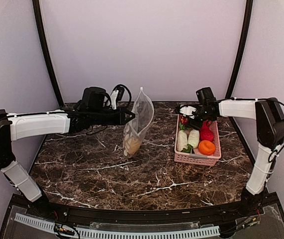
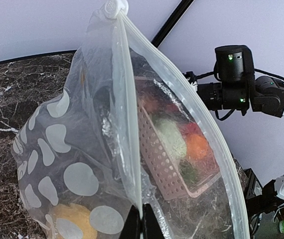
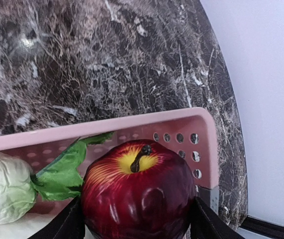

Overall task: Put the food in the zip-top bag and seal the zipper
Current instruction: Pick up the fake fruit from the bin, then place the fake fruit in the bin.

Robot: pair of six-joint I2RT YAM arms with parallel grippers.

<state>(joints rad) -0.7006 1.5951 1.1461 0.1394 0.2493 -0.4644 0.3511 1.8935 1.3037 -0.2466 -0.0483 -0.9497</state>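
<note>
While the overhead view shows the left end effector [image 1: 131, 116] pinched shut on the edge of the dotted bag [image 1: 140, 117], held upright over the surface [image 1: 107, 174], the left wrist view shows the zipper [image 2: 191, 107] gaping. A yellowish piece [image 2: 74, 219] lies at the bag's bottom. There we see the pink basket [image 2: 151, 144] only blurred through the plastic. At the basket's far end, the right end effector [image 3: 138, 221] stands wide, fingers [image 3: 64, 221] against both sides of a red apple [image 3: 139, 191] beside a white radish [image 3: 5, 186]. The frame edge cuts those fingers off.
</note>
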